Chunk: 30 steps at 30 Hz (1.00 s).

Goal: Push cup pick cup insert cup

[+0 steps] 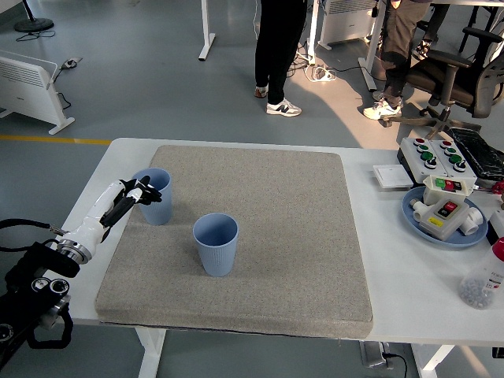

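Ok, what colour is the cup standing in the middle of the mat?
Light blue, with fine vertical ribs. The cup in the middle shows clearly in the head view, upright on the grey mat.

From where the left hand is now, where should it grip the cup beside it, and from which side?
Grip the left cup around its upper wall, just under the rim, coming from its left, where the left hand already is. It stands upright and widens toward the top. The middle cup stands apart, to its right.

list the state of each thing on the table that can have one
left cup: upright, mouth open, on the mat's left edge, left robot hand against its side
centre cup: upright, mouth open, standing free on the mat
mat: lying flat on the table
left robot hand: fingers at the left cup, grasp not clear
right robot hand: not in view
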{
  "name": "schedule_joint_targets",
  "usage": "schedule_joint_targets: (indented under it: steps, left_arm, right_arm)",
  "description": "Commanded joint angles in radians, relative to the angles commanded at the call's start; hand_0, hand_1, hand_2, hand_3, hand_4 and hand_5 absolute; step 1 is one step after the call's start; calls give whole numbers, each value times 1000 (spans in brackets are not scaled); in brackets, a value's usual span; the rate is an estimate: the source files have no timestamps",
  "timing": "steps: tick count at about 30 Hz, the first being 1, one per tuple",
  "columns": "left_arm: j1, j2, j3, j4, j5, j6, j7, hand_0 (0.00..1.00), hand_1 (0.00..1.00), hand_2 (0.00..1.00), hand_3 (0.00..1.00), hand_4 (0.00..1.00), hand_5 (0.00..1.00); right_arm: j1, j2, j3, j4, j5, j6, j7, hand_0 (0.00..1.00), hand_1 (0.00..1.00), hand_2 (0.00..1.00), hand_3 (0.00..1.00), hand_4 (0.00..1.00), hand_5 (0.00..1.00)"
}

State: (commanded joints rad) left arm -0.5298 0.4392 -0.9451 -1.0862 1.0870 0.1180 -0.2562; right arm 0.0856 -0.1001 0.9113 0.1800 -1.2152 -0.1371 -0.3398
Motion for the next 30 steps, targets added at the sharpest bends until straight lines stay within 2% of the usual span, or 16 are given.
schedule_joint_targets:
  steps: [3, 4, 5, 7, 10, 11, 12, 16, 17, 19, 22, 23, 28, 29, 30]
  left_arm:
    - [-2, 15, -49, -83, 75, 25, 24, 445, 573, 535, 510, 721, 998]
    - [-8, 19, -62, -112, 111, 28, 35, 566, 684, 687, 652, 924, 746]
    - [-17, 24, -74, -137, 148, 16, 54, 566, 684, 687, 652, 924, 746]
    - [-40, 31, -83, -175, 228, -30, 98, 566, 684, 687, 652, 924, 746]
    - [-85, 39, -70, -192, 352, -147, 166, 566, 684, 687, 652, 924, 746]
    - [-116, 41, -45, -191, 397, -193, 190, 888, 917, 996, 903, 965, 686]
    - [-129, 42, -36, -191, 436, -232, 197, 888, 917, 996, 903, 965, 686]
    - [-231, 35, 58, -164, 601, -395, 235, 888, 917, 996, 903, 965, 686]
    - [-255, 32, 83, -153, 642, -438, 242, 978, 988, 998, 968, 985, 566]
    - [-296, 28, 127, -137, 695, -500, 250, 978, 988, 998, 968, 985, 566]
    - [-361, 16, 205, -104, 729, -537, 251, 978, 988, 998, 968, 985, 566]
    - [-368, 14, 215, -100, 733, -539, 250, 991, 992, 998, 998, 969, 415]
    - [-425, -9, 268, -66, 755, -580, 251, 991, 992, 998, 998, 969, 415]
    - [-435, -14, 276, -62, 759, -597, 254, 943, 964, 998, 998, 923, 316]
    - [-438, -15, 279, -61, 761, -603, 255, 943, 964, 998, 998, 923, 316]
  right_arm:
    - [-5, 0, 1, 0, -1, 0, -1, 530, 547, 624, 617, 177, 756]
    - [-7, 0, 1, 0, -2, 0, -2, 530, 547, 624, 617, 177, 756]
    - [-8, 0, 1, 0, -2, 1, -2, 529, 547, 624, 617, 177, 755]
    - [-12, 0, 1, 0, -2, 1, -4, 529, 547, 624, 617, 177, 755]
    - [-14, 0, 1, 0, -4, 3, -5, 529, 547, 624, 617, 177, 755]
    - [-15, 0, 0, 0, -5, 4, -6, 530, 547, 624, 617, 177, 754]
    - [-16, 0, -1, 0, -5, 4, -7, 530, 547, 624, 617, 177, 754]
    - [-15, 0, -15, 0, 6, 6, -8, 530, 547, 624, 617, 177, 754]
    - [-14, 0, -19, 0, 10, 6, -8, 530, 547, 622, 617, 177, 751]
    - [-13, 0, -25, 0, 15, 6, -8, 530, 547, 622, 617, 177, 751]
    - [-10, -1, -26, 0, 15, 7, -9, 530, 547, 622, 617, 177, 751]
    - [-10, -1, -26, 0, 14, 7, -9, 529, 547, 620, 617, 178, 749]
    - [-7, -3, -32, 0, 19, 7, -8, 529, 547, 620, 617, 178, 749]
    - [-7, -3, -35, 0, 21, 6, -9, 529, 547, 619, 616, 179, 747]
    - [-7, -3, -36, 0, 22, 6, -9, 529, 547, 619, 616, 179, 747]
